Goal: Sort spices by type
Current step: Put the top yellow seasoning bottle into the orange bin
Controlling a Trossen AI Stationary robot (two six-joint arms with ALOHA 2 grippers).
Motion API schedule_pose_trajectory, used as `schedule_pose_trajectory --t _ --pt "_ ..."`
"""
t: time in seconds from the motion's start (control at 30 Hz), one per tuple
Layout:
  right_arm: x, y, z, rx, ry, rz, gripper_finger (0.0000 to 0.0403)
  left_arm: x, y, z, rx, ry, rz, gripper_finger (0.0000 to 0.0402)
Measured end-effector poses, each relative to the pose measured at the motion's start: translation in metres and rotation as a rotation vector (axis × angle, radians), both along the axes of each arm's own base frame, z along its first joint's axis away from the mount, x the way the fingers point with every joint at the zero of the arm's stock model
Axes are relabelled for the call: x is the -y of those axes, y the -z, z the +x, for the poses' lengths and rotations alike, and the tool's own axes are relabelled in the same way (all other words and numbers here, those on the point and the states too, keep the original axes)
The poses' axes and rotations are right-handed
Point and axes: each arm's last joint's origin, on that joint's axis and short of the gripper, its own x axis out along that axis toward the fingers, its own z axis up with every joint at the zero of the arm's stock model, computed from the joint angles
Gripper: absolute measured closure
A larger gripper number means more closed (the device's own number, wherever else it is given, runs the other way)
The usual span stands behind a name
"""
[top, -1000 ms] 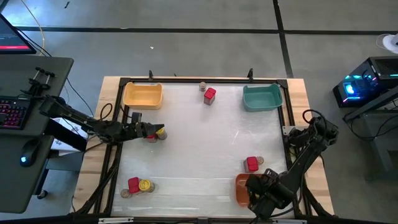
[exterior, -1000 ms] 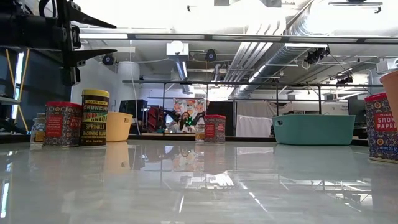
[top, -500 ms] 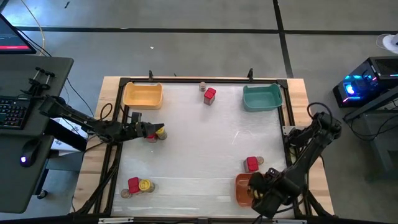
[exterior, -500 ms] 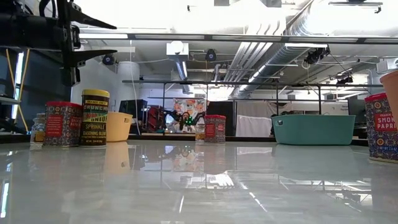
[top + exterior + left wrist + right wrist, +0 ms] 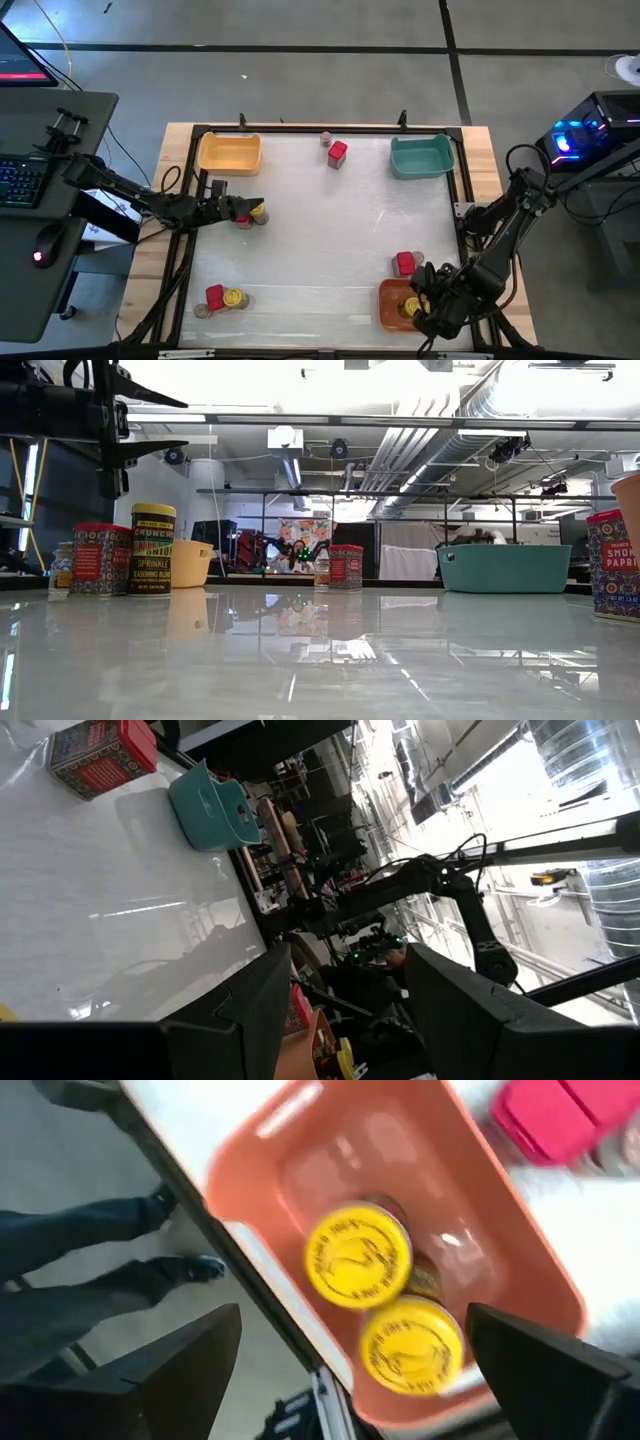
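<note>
My right gripper [image 5: 425,305] is hanging right over the orange bin [image 5: 300,1190] at the near right corner of the table [image 5: 320,215], fingers spread wide with nothing in them. Straight below it, two yellow-lidded jars [image 5: 358,1258] sit inside that bin, touching each other. Just past the bin's far rim there's a red tin [image 5: 405,263] with a small tan jar [image 5: 418,258] right beside it.

The left gripper [image 5: 243,210] is at the left edge of the table, partly open. A yellow-lidded jar [image 5: 258,212] shows right at its tips, but I can't tell if it actually has hold of it. The yellow bin [image 5: 230,153] is just beyond that hand; can't see anything in it from above.

The teal bin [image 5: 421,157] is well beyond my right hand and looks bare inside. Between the two far bins stands another red tin [image 5: 338,153] with a little tan jar [image 5: 326,139]. Near the left hand's side, a red tin [image 5: 214,297] and a yellow jar [image 5: 233,297] sit together.
</note>
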Motion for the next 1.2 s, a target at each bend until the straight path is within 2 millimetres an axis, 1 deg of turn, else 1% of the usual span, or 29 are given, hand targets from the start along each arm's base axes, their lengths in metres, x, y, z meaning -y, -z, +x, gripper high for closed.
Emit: schedule_pose_trajectory --t 0.13,0.2,0.23,0.27,0.33,0.37,0.43,0.47,0.5,0.6,0.67,0.73,0.93,1.2 --pt "0.004 0.000 0.013 0.057 0.031 0.007 0.0024 0.000 0.000 0.000 0.000 0.000 0.000 0.0216" --pt "0.007 -0.001 0.023 0.089 0.001 0.034 0.0046 0.000 0.000 0.000 -0.002 0.000 0.001 0.0216" --pt "0.009 -0.002 0.029 0.113 -0.014 0.042 0.0067 0.000 0.000 0.000 -0.003 0.000 0.001 0.0216" --pt "0.012 -0.002 0.033 0.127 -0.026 0.039 0.0095 0.000 0.000 0.000 -0.004 0.000 0.001 0.0216" --pt "0.019 -0.002 0.040 0.134 -0.059 0.025 0.0172 0.000 0.000 0.000 -0.006 0.000 0.002 0.0216" --pt "0.023 -0.002 0.043 0.128 -0.083 0.024 0.0219 0.000 0.000 0.000 -0.006 0.000 0.002 0.0216" --pt "0.029 -0.002 0.047 0.124 -0.131 0.018 0.0328 0.000 0.000 0.000 -0.006 0.000 0.002 0.0216" --pt "0.031 -0.002 0.049 0.130 -0.161 0.012 0.0364 0.000 0.000 0.000 -0.006 0.000 0.002 0.0216" --pt "0.032 -0.002 0.051 0.137 -0.190 0.011 0.0379 0.000 0.000 0.000 -0.006 0.000 0.002 0.0216" --pt "0.034 0.000 0.055 0.123 -0.254 0.023 0.0383 0.000 0.001 0.000 -0.010 -0.001 0.016 0.0216" --pt "0.032 0.006 0.059 0.105 -0.320 0.025 0.0397 0.000 0.000 0.000 -0.013 -0.001 0.026 0.0216" --pt "0.029 0.015 0.065 0.081 -0.373 0.040 0.0398 0.000 0.001 0.000 -0.017 -0.001 0.028 0.0216" --pt "0.024 0.043 0.085 0.013 -0.432 0.059 0.0401 0.000 0.001 0.000 -0.021 -0.001 0.030 0.0216" --pt "0.020 0.061 0.090 -0.057 -0.488 0.066 0.0402 0.000 0.003 0.000 -0.035 -0.001 0.035 0.0216"
